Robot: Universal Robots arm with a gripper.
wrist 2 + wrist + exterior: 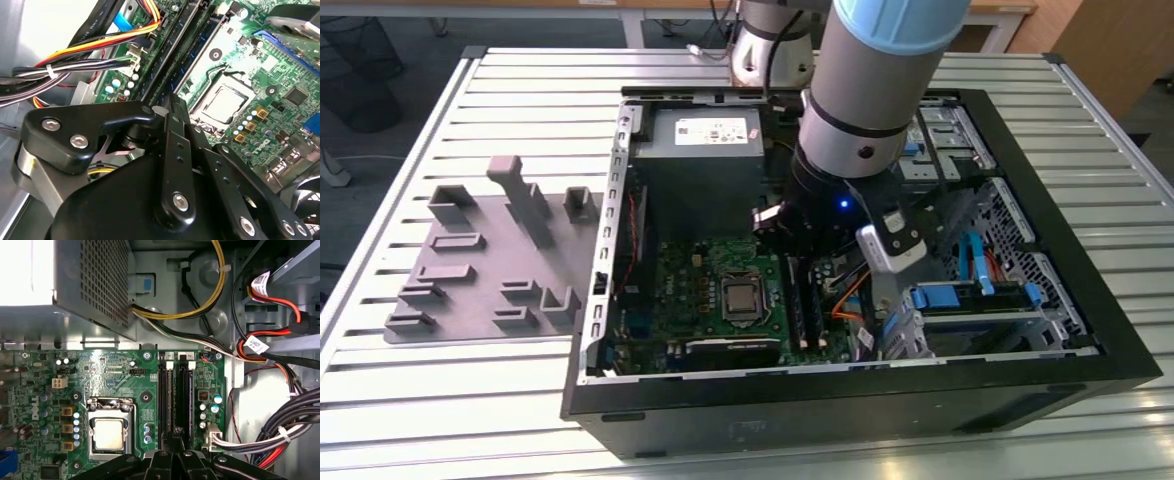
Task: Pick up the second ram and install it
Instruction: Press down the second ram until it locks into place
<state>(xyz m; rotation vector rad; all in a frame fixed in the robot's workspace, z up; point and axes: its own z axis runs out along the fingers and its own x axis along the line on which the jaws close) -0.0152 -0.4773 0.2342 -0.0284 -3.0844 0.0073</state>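
First wrist view: the second ram (168, 390) seems to stand in the slot rails (185, 390), at 3 o'clock of the processor socket (740, 297) in the exterior view; which rail is unclear. The claw (175, 437), fingers together, sits just above. Seating it well likely needs a straight, even push until the end latches close.

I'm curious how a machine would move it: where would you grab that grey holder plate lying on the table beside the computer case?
Probably by its tallest upright post, from straight above: it stands clear of the flat grey holder plate, whose edges lie flush on the slatted table.
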